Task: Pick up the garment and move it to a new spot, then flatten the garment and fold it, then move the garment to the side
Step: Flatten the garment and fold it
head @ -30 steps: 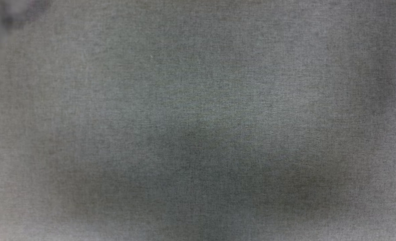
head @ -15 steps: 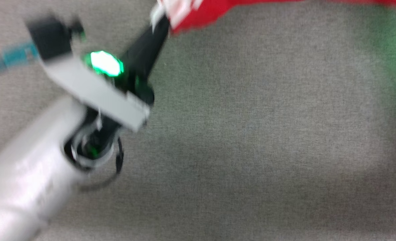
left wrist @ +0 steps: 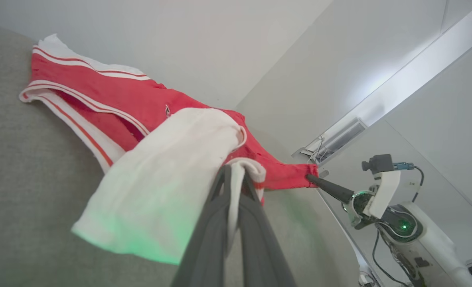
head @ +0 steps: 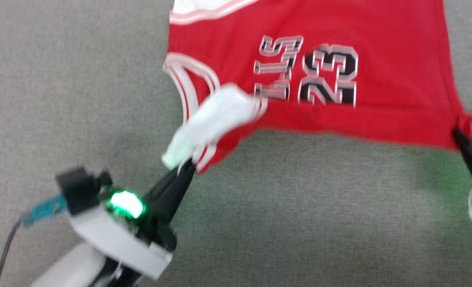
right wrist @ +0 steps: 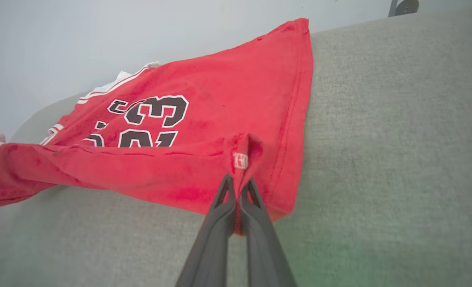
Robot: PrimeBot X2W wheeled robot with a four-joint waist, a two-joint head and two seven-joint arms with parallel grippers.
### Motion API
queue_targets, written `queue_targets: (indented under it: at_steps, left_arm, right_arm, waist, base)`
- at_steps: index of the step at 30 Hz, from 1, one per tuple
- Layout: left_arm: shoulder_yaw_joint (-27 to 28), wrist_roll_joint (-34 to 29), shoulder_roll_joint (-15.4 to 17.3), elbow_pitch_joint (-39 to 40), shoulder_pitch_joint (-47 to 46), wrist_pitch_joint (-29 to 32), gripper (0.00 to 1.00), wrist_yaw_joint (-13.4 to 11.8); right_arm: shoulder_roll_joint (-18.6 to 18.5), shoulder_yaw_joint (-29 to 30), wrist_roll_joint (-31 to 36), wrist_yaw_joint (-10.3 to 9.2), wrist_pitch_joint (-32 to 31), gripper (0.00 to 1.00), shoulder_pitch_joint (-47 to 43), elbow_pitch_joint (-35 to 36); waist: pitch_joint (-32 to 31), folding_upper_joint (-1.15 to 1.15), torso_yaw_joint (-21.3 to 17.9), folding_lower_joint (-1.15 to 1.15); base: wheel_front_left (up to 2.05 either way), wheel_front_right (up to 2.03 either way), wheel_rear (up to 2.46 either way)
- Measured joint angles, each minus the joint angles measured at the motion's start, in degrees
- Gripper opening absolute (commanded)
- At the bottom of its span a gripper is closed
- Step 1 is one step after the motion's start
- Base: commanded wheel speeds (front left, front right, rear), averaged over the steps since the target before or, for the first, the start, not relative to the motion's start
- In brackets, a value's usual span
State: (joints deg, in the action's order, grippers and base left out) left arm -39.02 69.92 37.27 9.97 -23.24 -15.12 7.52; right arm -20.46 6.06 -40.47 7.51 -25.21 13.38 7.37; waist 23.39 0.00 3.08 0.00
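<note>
Right, both grippers are locked onto the jersey at once. The left gripper has its fingers clenched on the shoulder corner of the jersey, right where the white sleeve flops over. From the left wrist the dark fingers pinch a fold of white-and-red trim, with the sleeve draped beside them. The right gripper is at the opposite near corner of the jersey, fingers squeezed tight on the red hem. Its own camera shows the fingers nipping the cloth just under a small white tag.

Between the two grips, the jersey's near edge is pulled taut and raised off the grey desk, and its far part lies flat on the desk. The black 23 faces up, mid-jersey. The head view is a bit smeared. A green light glows on the left wrist, just behind the shoulder corner.
</note>
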Motion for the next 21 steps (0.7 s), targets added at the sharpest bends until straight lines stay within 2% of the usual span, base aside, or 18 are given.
queue_targets:
  at_steps: [7,12,16,21]
  left_arm:
    - [4.5,-5.0,1.5,5.7,12.3,0.0,0.00,0.0]
    - [6.4,-6.9,1.7,8.0,14.9,0.0,0.00,0.0]
    - [5.6,-7.2,1.4,7.2,12.3,0.0,0.00,0.0]
    - [2.8,-6.0,1.3,4.1,5.0,0.0,0.00,0.0]
  right_arm:
    - [3.7,6.3,1.5,0.00,-5.7,0.00,-13.1,12.4]
    - [6.1,8.5,1.8,0.00,-8.6,0.00,-15.7,17.9]
    - [6.4,7.7,1.8,0.00,-9.6,0.00,-13.0,17.9]
    - [5.5,5.3,1.8,0.00,-10.1,0.00,-5.4,12.9]
  waist:
    - [-2.8,0.00,-0.5,0.00]
    - [-2.3,0.00,-0.3,0.00]
    - [-1.7,0.00,-0.4,0.00]
    - [-0.1,0.00,-0.9,0.00]
  base:
    - [0.00,0.00,0.00]
    - [0.00,0.00,0.00]
    - [0.00,0.00,0.00]
    - [0.00,0.00,0.00]
